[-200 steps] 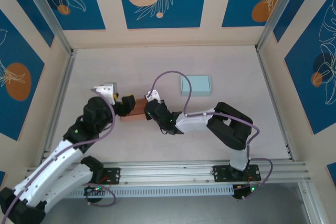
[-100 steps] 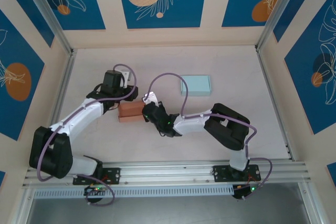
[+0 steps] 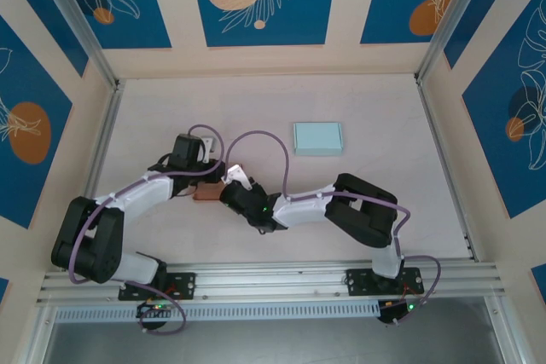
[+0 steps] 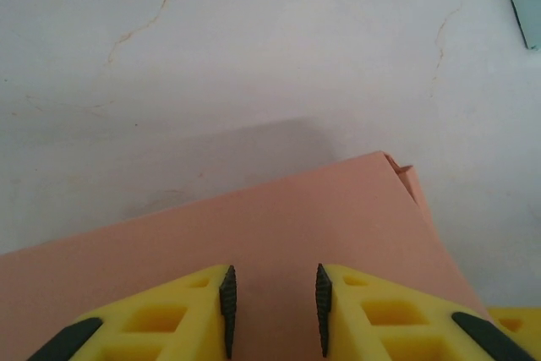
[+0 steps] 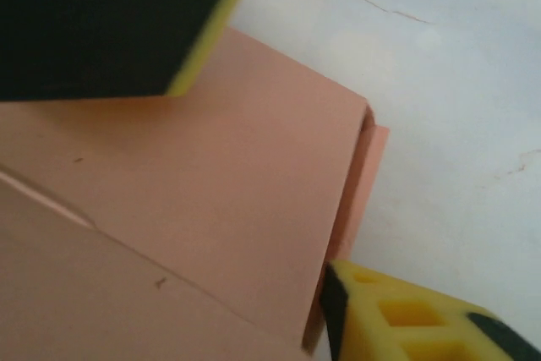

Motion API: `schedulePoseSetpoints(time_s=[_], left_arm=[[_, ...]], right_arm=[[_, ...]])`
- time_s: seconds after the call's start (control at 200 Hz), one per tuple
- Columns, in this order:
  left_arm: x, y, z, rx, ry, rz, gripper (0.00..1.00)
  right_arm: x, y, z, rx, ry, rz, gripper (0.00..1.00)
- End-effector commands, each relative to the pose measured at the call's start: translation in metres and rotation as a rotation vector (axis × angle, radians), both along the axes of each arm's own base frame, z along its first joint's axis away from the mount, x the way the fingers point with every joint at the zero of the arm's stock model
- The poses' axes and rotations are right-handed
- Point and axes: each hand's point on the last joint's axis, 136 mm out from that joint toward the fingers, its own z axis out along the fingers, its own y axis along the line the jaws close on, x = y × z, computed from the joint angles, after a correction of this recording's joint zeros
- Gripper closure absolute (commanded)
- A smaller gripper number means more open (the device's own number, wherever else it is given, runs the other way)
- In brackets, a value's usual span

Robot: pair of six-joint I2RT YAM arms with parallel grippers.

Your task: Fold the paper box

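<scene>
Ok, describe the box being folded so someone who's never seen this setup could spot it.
Start at the pale table inside the blue-panelled enclosure. Left of centre, the left arm and right arm meet over a small flat paper box. It's salmon pink, unlike the light blue box lying alone farther back on the right.

Wears white shells (image 3: 141,187) over black joints (image 3: 183,149); trails lilac cables (image 3: 254,133); ends in yellow, hollow-celled fingers (image 4: 161,319) with dark ribbed pads (image 4: 227,302).

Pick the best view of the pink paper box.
Left wrist: the paper box shows its broad top face and far corner. Right wrist crops it to a creased panel; top external, a small half-hidden patch.
</scene>
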Motion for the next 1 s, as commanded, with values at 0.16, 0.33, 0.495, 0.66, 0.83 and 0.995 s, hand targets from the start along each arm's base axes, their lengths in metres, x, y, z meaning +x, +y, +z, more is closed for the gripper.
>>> schedulePoseSetpoints(time_s=[0.16,0.33,0.495,0.66,0.83,0.995], left_arm=[[-0.002,0.002,-0.015,-0.038,-0.004,0.052,0.68],[0.0,0.004,-0.023,-0.025,-0.011,0.061,0.67],[0.006,0.003,-0.026,-0.017,-0.014,0.058,0.67],[0.01,-0.001,-0.029,-0.03,-0.012,0.054,0.67],[0.011,-0.001,-0.031,-0.029,-0.013,0.054,0.67],[0.01,-0.002,-0.028,-0.038,-0.017,0.055,0.67]], right_arm=[[-0.036,-0.015,0.0,-0.136,0.056,0.022,0.37],[-0.053,-0.021,0.03,-0.1,0.057,0.016,0.24],[-0.072,-0.025,0.062,-0.048,0.043,0.017,0.18],[-0.084,-0.038,0.086,0.06,0.077,-0.025,0.16],[-0.081,-0.059,0.101,0.247,0.169,-0.115,0.15],[-0.064,-0.066,0.097,0.396,0.34,-0.221,0.12]])
